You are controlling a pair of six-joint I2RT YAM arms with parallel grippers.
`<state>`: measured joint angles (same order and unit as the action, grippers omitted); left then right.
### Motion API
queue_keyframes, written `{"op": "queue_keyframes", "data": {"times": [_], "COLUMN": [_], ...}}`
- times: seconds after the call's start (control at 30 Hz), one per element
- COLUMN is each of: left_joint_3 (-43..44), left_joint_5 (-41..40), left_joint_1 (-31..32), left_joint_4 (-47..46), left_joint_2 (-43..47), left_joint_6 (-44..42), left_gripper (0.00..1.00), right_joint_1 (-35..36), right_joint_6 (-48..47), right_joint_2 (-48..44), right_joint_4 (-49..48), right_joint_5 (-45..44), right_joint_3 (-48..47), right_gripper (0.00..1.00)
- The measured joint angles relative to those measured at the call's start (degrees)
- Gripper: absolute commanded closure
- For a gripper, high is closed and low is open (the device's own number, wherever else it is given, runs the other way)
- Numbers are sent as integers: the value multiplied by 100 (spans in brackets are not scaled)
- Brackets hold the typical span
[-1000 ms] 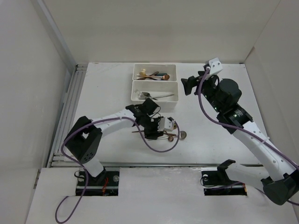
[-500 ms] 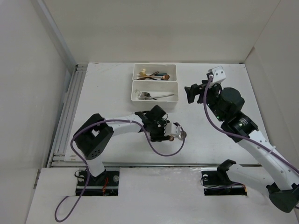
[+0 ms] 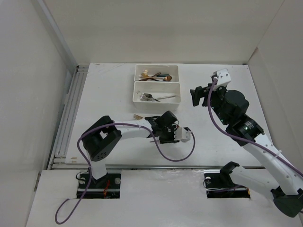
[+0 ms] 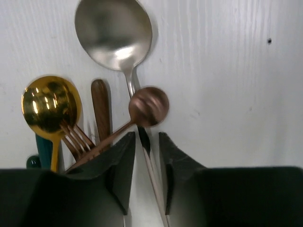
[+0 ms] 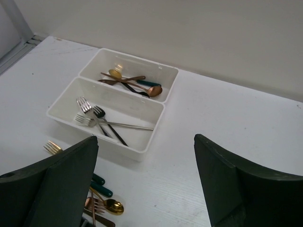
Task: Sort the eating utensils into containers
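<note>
– Mid-bench, twd the near edge, the left gripper (image 4: pixel 147 142) sits low on the loose pile (image 5: pixel 102 201). Its fingers (image 4: pixel 120 170) are a slit apart either side of the silver spoon (image 4: pixel 113 33)'s handle, not pinching it by the look.
– Why that one?
– Prob. bc its stem runs straight btw the pads. But the copper spoon (image 4: pixel 149 105) lies across it, so a lift could drag that along.
– And the right gripper (image 3: pixel 195 96)?
– Spread wide w/ nothing in it, held high nr the right edge. Seems parked out of the way.
– Count the loose ones.
– Wrist cam shows 3 spoon bowls: silver, copper and the gold spoon (image 4: pixel 49 104). Also 1 copper fork (image 4: pixel 75 137) and 1 brown handle (image 4: pixel 101 106), head hidden. Plus 1 gold fork (image 3: pixel 138 117) lying apart, on the pile's left-edge side.
– Trays?
– 2, touching, mid far edge. The near tray (image 5: pixel 102 138) has 3 forks (image 5: pixel 97 113). The far tray (image 5: pixel 137 62) has spoons (image 5: pixel 155 90) crossed over each other, approx. 4, can't be sure.
– So forks near, spoons far?
– Looks so. The silver spoon would belong in the far one.
</note>
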<state>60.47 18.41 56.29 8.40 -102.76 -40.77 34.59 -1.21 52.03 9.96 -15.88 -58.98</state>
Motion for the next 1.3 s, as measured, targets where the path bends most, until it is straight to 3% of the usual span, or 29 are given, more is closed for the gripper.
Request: {"op": "queue_keyframes", "data": {"times": [0.1, 0.37, 0.5, 0.6, 0.9, 1.13, 1.3], "left_joint_3": [105, 249, 599, 1178, 2208, 3370, 4009], "left_joint_5": [-229, -702, -1268, -1235, 245, 1685, 2232], "left_joint_1": [103, 162, 129, -35, -203, -981, -1550], "left_joint_4": [-164, 28, 1010, 2002, 3674, 4179, 4258], "left_joint_2": [-133, -166, -164, -131, 774, 151, -195], "left_joint_6": [181, 249, 66, -232, -986, -892, -688], "left_gripper": [100, 100, 100, 100, 100, 100, 100], "right_joint_1": [0, 0, 0, 0, 0, 0, 0], "right_joint_6": [-4, -138, -240, -315, -566, -675, -769], "right_joint_2": [-68, -339, -348, -332, -247, -264, -295], "right_joint_4": [57, 120, 116, 94, -61, -122, -142], "right_joint_5": [-50, -232, -275, -275, -278, -278, -328], "right_joint_3": [17, 122, 153, 162, 162, 162, 162], "right_gripper": [13, 13, 13, 13, 13, 13, 13]}}
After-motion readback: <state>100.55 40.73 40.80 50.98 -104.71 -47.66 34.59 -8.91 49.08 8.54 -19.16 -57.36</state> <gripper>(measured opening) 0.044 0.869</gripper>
